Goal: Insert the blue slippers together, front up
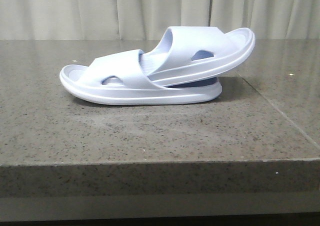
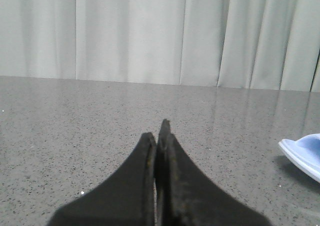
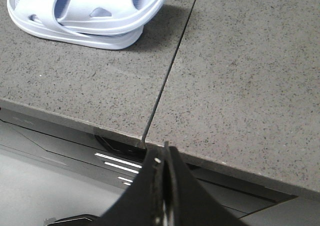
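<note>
- Left gripper (image 2: 159, 136): black fingers pressed together, holding nothing, low over the grey stone table (image 1: 150, 131).
- Right gripper (image 3: 162, 161): fingers likewise pressed together, empty, beyond the table's front edge.
- Blue slippers (image 1: 150, 76): mid-table, one slid under the other's strap, its far end tilted upward.
- No readable writing or brand.

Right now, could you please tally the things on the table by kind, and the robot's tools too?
Pale blue slippers: 2, the lower slipper flat on the stone table, the upper slipper pushed under its strap and tilted up at the right.
Tools: 2, the left tool and the right tool, both shut and holding nothing.
Total: 4.
</note>
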{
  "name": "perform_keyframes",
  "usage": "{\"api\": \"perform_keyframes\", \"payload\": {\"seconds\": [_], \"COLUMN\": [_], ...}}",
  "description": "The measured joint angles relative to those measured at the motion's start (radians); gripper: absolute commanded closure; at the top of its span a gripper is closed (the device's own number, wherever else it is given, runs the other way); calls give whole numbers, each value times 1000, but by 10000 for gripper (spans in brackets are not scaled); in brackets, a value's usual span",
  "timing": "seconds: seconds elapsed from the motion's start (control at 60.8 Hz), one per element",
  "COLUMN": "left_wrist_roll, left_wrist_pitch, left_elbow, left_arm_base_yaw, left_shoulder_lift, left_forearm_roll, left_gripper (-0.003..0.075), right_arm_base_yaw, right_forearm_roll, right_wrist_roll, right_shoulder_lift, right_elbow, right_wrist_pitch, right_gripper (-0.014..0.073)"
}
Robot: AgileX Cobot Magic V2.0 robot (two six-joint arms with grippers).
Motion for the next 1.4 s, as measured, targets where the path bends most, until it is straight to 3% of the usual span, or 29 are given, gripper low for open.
{"api": "perform_keyframes", "payload": {"seconds": [0.789, 0.937, 1.184, 1.398], "left_wrist_roll": [-3, -4, -4, -4], "left_wrist_pitch": [-4, -4, -4, -4], "left_elbow": [0, 0, 0, 0], "left_arm_base_yaw": [0, 0, 0, 0], "left_shoulder_lift": [0, 0, 0, 0], "left_forearm_roll": [0, 0, 0, 0], "left_gripper": [741, 741, 741, 741], "right_arm_base_yaw": [0, 1, 7, 7], "right_forearm_roll": [-26, -71, -95, -95], "right_wrist_roll": [0, 0, 0, 0], "right_shoulder_lift": [-2, -42, -219, -350], "right_elbow": [5, 100, 451, 700], "right_wrist_pitch": [-28, -188, -651, -911], "right_gripper": [711, 711, 711, 711]}}
